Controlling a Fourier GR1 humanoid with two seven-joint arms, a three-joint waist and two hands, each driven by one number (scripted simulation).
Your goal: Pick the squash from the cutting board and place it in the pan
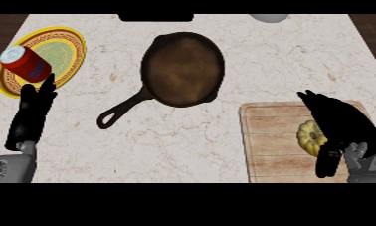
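Note:
A yellow squash (309, 138) lies on the wooden cutting board (272, 140) at the lower right; its right side is hidden. My right hand (339, 125) hovers over that side, fingers straight and pointing up-left, not curled round it. The dark cast-iron pan (182, 68) sits in the middle of the counter, its handle (121, 110) pointing down-left, nothing inside. My left hand (33, 110) rests open at the left edge, fingers up.
A yellow patterned plate (62, 53) lies at the far left, with a red soda can (26, 63) standing on it just above my left hand. A dark object (155, 17) and a pale bowl (268, 18) sit at the counter's back edge.

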